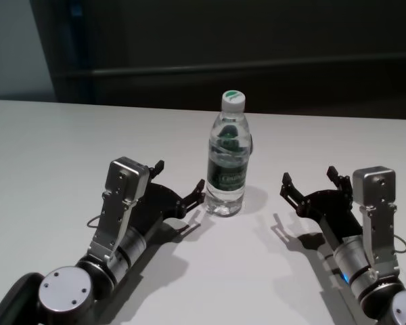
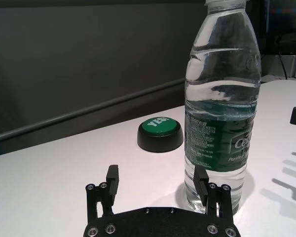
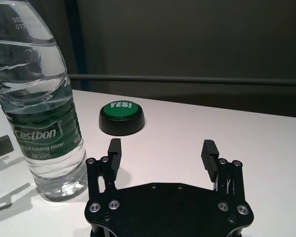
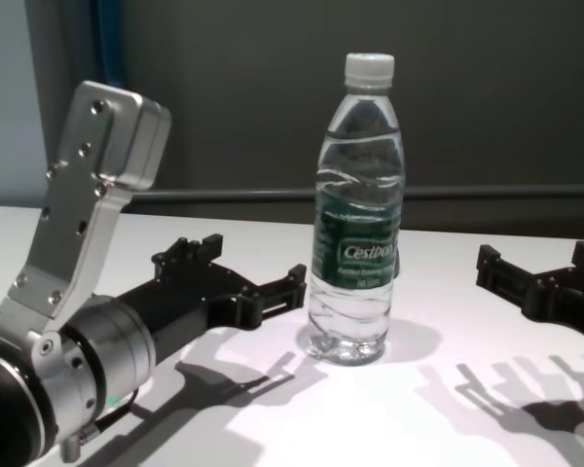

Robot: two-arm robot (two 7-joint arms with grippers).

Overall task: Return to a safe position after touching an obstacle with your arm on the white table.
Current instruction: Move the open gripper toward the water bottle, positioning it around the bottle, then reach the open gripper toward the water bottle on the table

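A: Scene, largest first. White table (image 1: 54,142), bare apart from the things near its middle. Left arm low on it, left gripper (image 1: 181,183) with fingers spread apart, holding nothing; its inner fingertip sits right at the bottle's lower side, touching or just short, cannot tell which.

B: Right side?

A: Right gripper (image 1: 310,181) also spread apart and empty, near the bottle but apart from it.

B: Bottle itself?

A: Bottle (image 1: 228,154) stands upright between the two grippers, cap on, nearly full. Behind it, a small dark button (image 3: 122,117) with a green top.

B: Handling?

A: Judged: the water makes it fairly heavy, but it is tall on a narrow base, so a sideways nudge could tip it. Thin, smooth, yielding wall. If ever held, take the labelled waist. For retreat, the left arm should draw back away from it.
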